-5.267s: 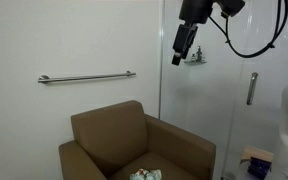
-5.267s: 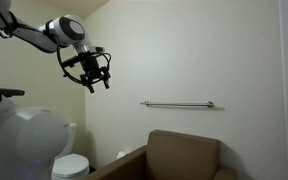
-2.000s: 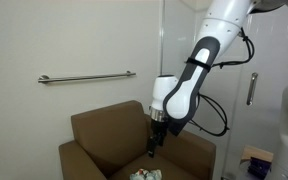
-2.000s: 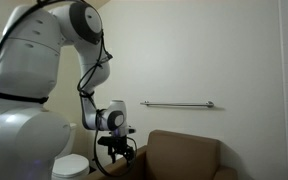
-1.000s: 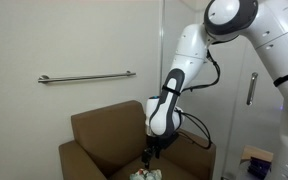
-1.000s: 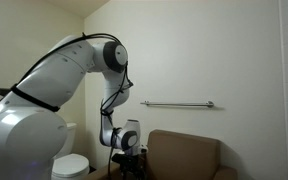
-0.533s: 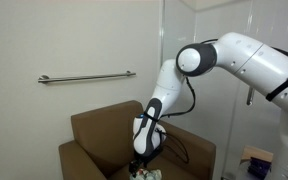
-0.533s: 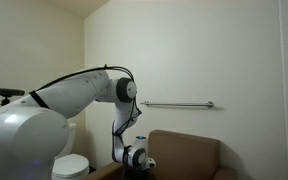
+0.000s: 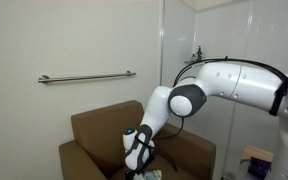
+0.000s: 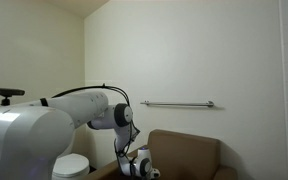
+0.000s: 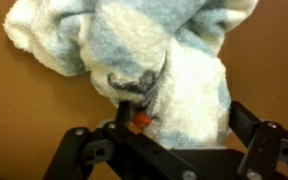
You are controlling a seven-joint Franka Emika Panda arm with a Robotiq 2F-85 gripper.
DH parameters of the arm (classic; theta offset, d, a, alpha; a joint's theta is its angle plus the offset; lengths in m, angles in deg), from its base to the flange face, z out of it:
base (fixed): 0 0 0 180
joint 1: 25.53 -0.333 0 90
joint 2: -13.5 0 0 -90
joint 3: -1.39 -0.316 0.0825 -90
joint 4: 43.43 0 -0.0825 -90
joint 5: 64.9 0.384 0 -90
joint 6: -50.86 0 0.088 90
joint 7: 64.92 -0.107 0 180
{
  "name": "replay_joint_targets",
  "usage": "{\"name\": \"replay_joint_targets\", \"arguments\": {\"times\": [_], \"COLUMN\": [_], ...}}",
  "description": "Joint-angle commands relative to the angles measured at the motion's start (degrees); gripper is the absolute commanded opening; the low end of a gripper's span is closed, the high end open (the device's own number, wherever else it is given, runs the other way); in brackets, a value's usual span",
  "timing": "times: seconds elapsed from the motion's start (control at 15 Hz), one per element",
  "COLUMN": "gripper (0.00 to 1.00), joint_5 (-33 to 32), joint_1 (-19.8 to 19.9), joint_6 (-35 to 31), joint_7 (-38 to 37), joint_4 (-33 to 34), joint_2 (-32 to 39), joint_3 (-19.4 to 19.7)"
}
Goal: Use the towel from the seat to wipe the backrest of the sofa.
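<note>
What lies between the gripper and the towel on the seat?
Nothing. In the wrist view the towel sits right against the gripper, bulging between its spread jaws.

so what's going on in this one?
The Panda arm is bent low over the brown sofa, with its gripper down at the seat, right at a white and pale blue towel. In the wrist view the fingers stand apart on either side of the towel, so the gripper looks open, with no grasp yet. The backrest has nothing on it; wiping has not begun.
</note>
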Motion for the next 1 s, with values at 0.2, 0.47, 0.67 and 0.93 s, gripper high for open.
{"name": "replay_joint_targets", "arguments": {"times": [0.2, 0.47, 0.67, 0.93], "gripper": [1.0, 1.0, 1.0, 1.0], "joint_5": [-0.01, -0.01, -0.01, -0.44], "joint_1": [0.68, 0.8, 0.8, 0.36], "joint_6": [5.07, 5.35, 5.35, 5.42], "joint_7": [-1.93, -1.97, -1.98, -1.56], "joint_4": [8.04, 8.81, 8.82, 8.26], "joint_2": [4.22, 4.6, 4.6, 4.44], "joint_3": [1.93, 1.98, 1.98, 2.18]}}
